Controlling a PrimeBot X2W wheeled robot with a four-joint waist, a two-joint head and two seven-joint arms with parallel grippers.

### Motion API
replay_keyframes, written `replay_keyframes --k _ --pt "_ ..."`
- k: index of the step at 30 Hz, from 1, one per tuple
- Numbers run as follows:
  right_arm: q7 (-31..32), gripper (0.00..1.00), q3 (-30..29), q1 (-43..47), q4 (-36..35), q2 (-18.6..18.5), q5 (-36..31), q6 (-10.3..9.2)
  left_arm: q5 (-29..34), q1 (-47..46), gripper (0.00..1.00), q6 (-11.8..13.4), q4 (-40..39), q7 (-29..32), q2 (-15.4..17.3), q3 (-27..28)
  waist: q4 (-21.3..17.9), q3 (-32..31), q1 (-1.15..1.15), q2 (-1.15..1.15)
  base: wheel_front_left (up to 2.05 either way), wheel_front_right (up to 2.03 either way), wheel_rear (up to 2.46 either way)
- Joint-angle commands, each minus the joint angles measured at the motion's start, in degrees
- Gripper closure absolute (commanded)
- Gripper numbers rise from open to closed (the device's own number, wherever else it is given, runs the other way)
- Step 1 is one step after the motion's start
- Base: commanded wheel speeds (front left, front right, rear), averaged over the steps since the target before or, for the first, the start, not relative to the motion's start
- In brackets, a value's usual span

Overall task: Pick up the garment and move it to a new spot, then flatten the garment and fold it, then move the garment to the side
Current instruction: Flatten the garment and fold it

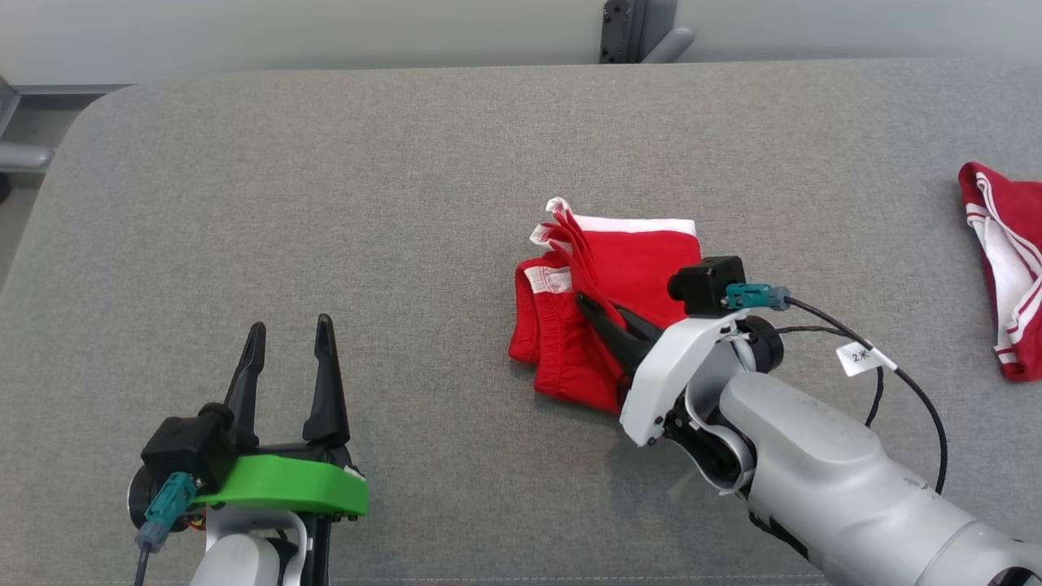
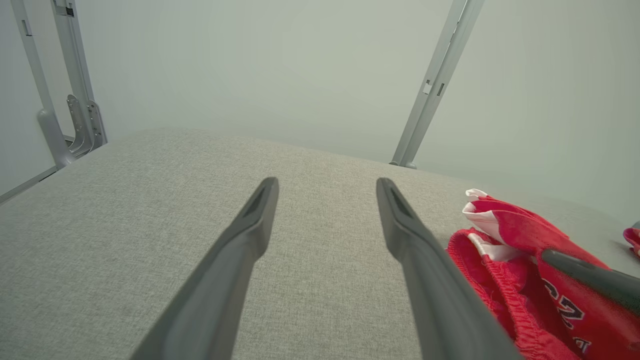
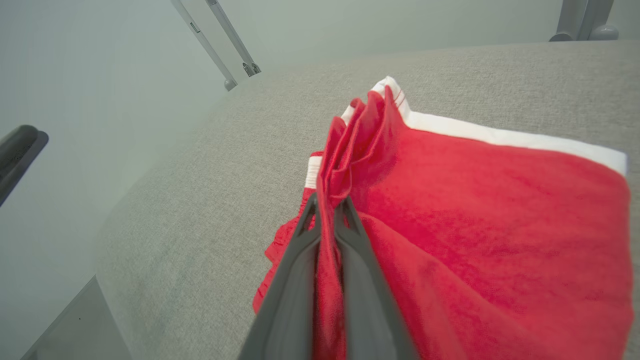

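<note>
Left gripper (image 1: pixel 291 323) idle, fingers apart; right gripper (image 3: pixel 328 200) clamped on red garment (image 1: pixel 643 260) fold: lay it down on the stack and let go.

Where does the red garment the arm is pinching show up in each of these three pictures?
Head view: red garment right of centre on the grey table.
Left wrist view: garment at the lower right.
Right wrist view: garment across centre and right.
Shared landmark: the right tool, shut on the garment's bunched fold.
</note>
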Motion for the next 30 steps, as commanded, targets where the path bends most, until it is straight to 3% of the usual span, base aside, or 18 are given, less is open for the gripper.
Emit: replay_keyframes --k 1,10,11,12,13,14,15,23,30 --pt "0.3 1.0 0.4 0.9 0.3 0.3 -0.5 -0.05 -0.2 -0.4 0.0 0.2 0.0 -0.2 0.2 -0.1 0.1 0.0 0.0 0.53 0.0 0.0 0.0" --pt "0.8 1.0 2.1 1.0 1.9 2.3 -2.6 -0.05 -0.6 -0.6 0.0 0.5 0.3 -0.5 0.0 -0.1 0.2 0.1 0.0 0.53 0.0 0.0 0.0" --pt "0.8 0.82 2.3 1.1 2.0 2.4 -2.9 -0.05 -0.6 -0.7 0.0 0.5 0.3 -0.6 0.0 -0.1 0.2 0.1 0.0 0.53 0.0 0.0 0.0" --pt "0.7 0.56 2.4 1.2 2.0 2.5 -3.1 -0.05 -0.7 -0.7 0.0 0.5 0.3 -0.6 0.0 -0.1 0.2 0.1 0.0 0.53 0.0 0.0 0.0" --pt "0.7 0.56 2.4 1.2 2.0 2.5 -3.1 -0.05 -0.7 -0.7 0.0 0.5 0.3 -0.6 0.0 -0.1 0.2 0.1 0.0 0.53 0.0 0.0 0.0" --pt "0.5 0.13 2.5 1.3 2.0 2.5 -3.3 -0.05 -0.7 -0.7 0.0 0.5 0.4 -0.6 0.0 -0.1 0.2 0.1 0.0 0.53 0.0 0.0 0.0" --pt "0.3 0.0 2.7 1.3 1.8 2.4 -3.8 -0.05 -0.8 -0.7 0.0 0.5 0.4 -0.7 0.0 -0.1 0.1 0.1 0.0 0.53 0.0 0.0 0.0" --pt "-1.6 0.0 2.1 3.4 -2.7 1.0 -4.7 -0.05 -0.9 -0.3 0.0 0.6 0.4 -0.8 0.2 -0.1 -0.4 -0.4 0.0 0.53 0.0 0.0 0.0" --pt "-3.3 0.0 -4.1 6.3 -6.2 -2.2 -6.8 -0.05 -1.0 0.3 0.0 0.9 0.2 -0.8 0.4 -0.3 -1.4 -0.7 0.0 0.53 0.0 0.0 0.0"
